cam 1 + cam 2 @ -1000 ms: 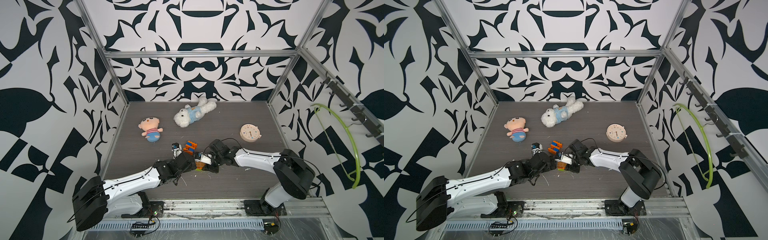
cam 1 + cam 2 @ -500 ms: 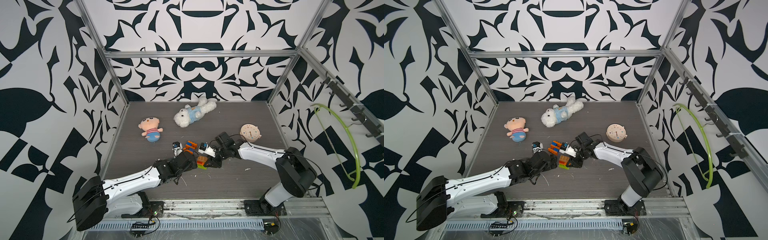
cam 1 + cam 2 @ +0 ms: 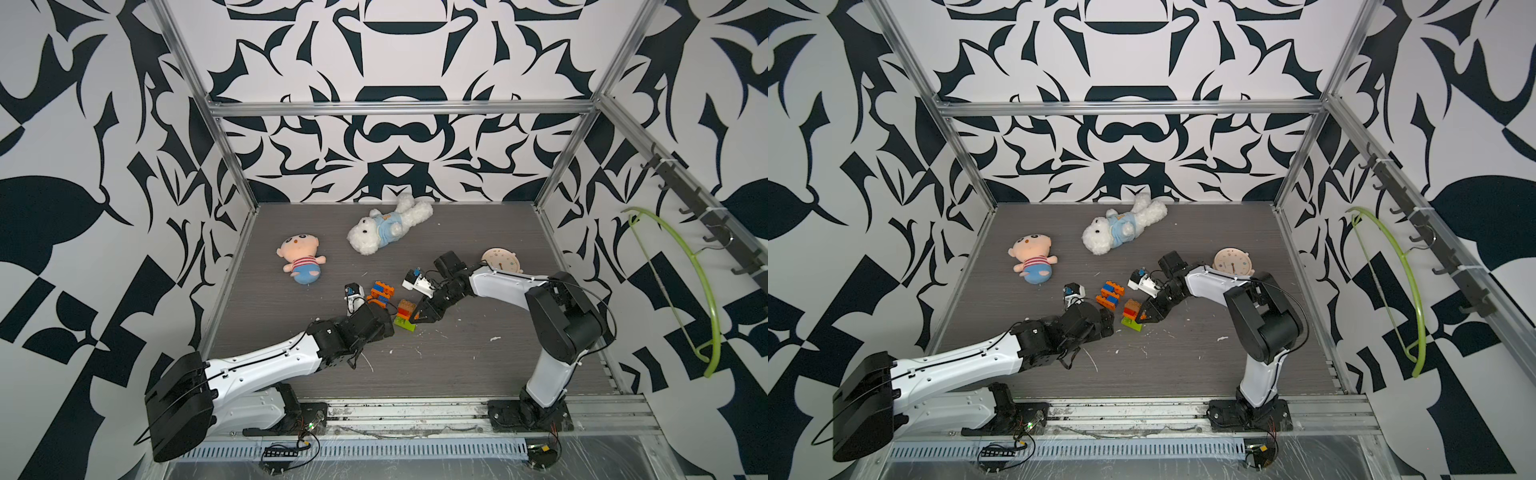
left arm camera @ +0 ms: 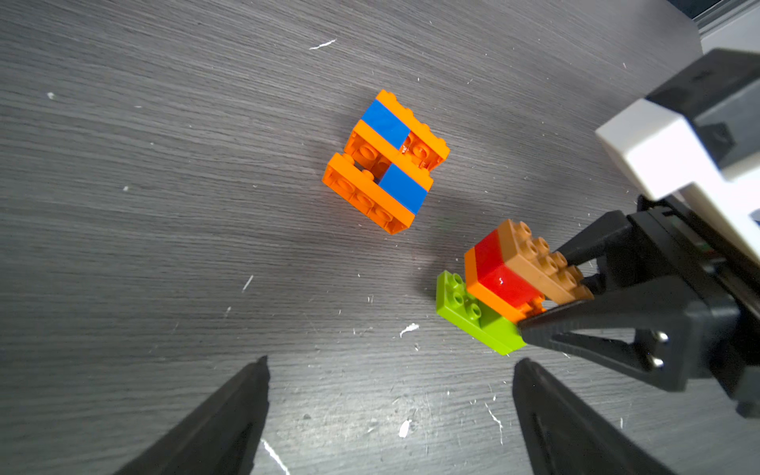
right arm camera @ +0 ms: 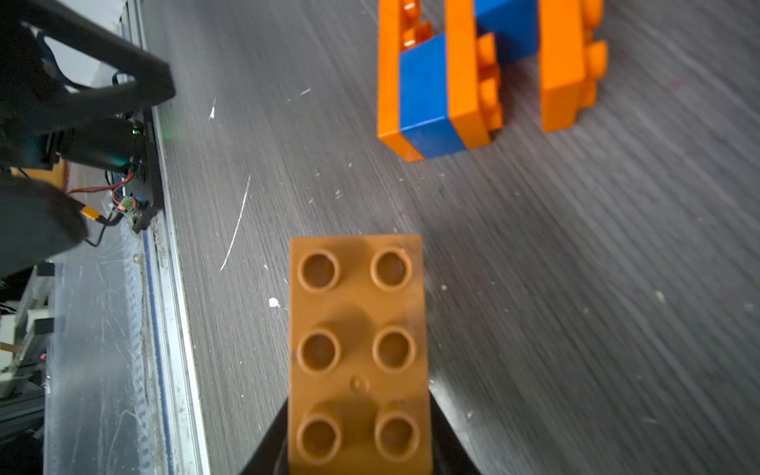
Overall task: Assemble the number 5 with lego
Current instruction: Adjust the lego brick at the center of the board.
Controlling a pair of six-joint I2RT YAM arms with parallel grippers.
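Just below the middle in both top views, the right claw (image 3: pixel 417 318) pinches the tan-topped lego stack (image 3: pixel 405 312), near the orange and blue lego (image 3: pixel 380 291) lying on the grey surface (image 3: pixel 457 232), and the left claw (image 4: pixel 392 364) is spread wide.

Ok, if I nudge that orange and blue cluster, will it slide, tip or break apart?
Probably slides: the orange and blue cluster lies flat on its side on the table, so tipping looks unlikely. It looks stiff and light. Single blue bricks link its orange layers, so pushing an overhanging end might pry it apart.
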